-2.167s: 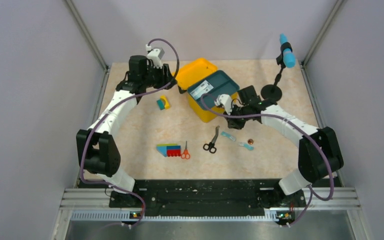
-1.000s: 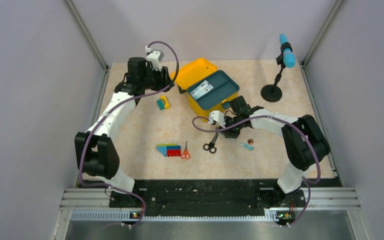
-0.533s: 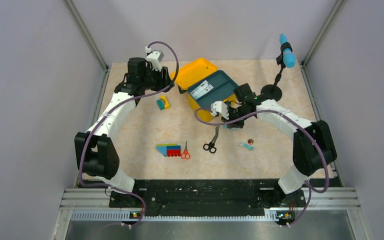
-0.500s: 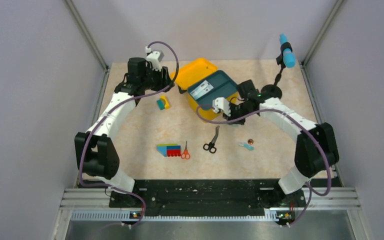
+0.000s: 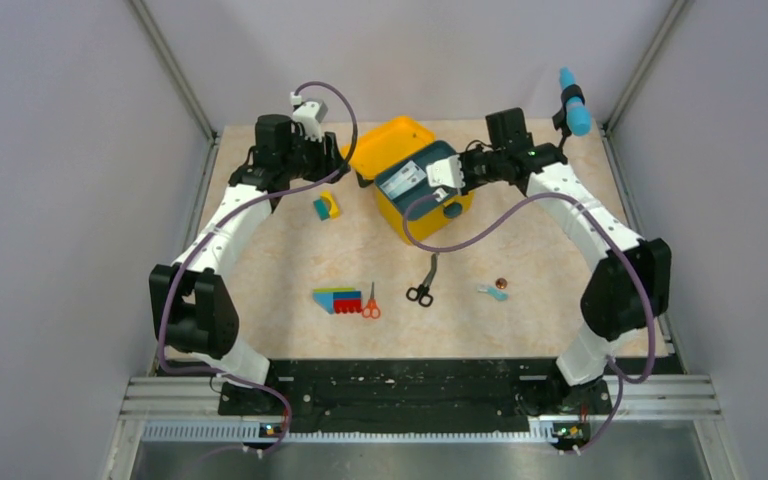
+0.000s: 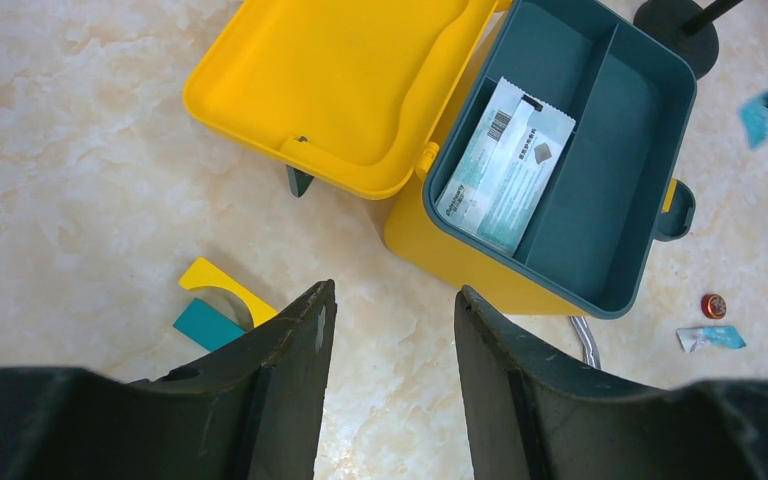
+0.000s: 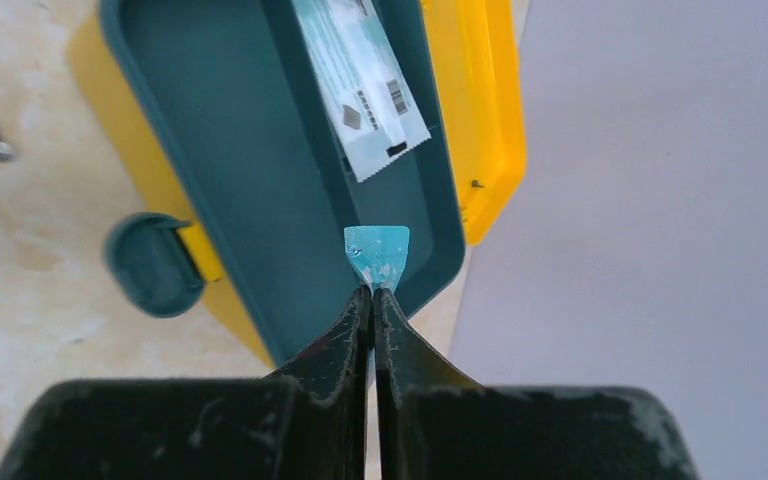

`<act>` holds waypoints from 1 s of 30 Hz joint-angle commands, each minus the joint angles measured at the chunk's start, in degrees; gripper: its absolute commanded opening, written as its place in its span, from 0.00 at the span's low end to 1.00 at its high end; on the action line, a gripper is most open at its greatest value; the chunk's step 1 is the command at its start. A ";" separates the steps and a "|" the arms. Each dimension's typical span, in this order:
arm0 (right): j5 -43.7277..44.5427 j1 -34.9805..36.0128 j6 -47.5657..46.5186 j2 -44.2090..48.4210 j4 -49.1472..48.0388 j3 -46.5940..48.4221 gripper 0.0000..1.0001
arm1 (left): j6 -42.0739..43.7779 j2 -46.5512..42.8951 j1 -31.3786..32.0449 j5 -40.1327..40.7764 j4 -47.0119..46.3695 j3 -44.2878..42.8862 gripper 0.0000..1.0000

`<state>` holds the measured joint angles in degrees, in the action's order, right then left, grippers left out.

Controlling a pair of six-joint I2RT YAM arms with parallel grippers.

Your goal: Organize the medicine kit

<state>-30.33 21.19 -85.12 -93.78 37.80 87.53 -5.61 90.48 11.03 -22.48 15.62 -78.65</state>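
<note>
The medicine kit [image 5: 412, 222] is a yellow box with its lid [image 5: 390, 143] swung open, at the back middle of the table. A dark teal compartment tray [image 5: 438, 162] sits on top of it and holds a white-teal sachet [image 6: 508, 165]. My right gripper [image 7: 372, 292] is shut on a small teal packet [image 7: 377, 253] and holds it above the tray's far edge [image 7: 260, 150]. In the top view this gripper [image 5: 468, 170] is over the kit's right end. My left gripper [image 6: 390, 300] is open and empty, above the table just left of the kit [image 6: 460, 270].
A yellow-teal block [image 5: 326, 206] lies left of the kit. Black scissors [image 5: 423, 283], orange scissors [image 5: 370, 303] and a multicoloured block [image 5: 337, 300] lie nearer the front. Another small packet [image 5: 488, 291] and a copper disc [image 5: 501, 283] lie at the right. A blue-topped stand [image 5: 573, 105] is at the back right.
My right gripper went down to the table by the scissors, closed on a small teal packet, then rose and swung back over the kit's tray. The left arm has barely moved.
</note>
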 commanded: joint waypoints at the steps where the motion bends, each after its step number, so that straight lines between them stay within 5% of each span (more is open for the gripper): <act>1: 0.36 -0.71 -10.88 -6.44 -5.86 5.48 0.00 | 0.66 -3.00 -0.22 -0.63 -2.35 -0.19 0.53; 14: 1.21 -0.73 -22.11 -19.26 -13.48 12.61 0.00 | 1.98 -3.76 -0.22 -0.16 -2.08 1.67 0.53; 19: 1.66 -1.15 -22.87 -20.15 -12.37 12.77 0.33 | 2.03 -3.35 -0.22 -0.11 -2.39 1.24 0.54; 25: 1.80 -1.96 -16.08 -19.55 -11.27 15.17 0.36 | 1.94 -2.36 -0.22 -0.18 -2.64 0.62 0.54; 30: 1.96 -2.21 1.38 -14.29 -12.28 15.35 0.36 | 1.68 -1.68 -0.27 -0.12 -2.80 0.31 0.54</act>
<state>-27.40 19.62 -98.63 -113.71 26.28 100.68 -4.34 89.49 10.98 -22.46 15.49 -77.38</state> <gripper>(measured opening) 0.364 0.536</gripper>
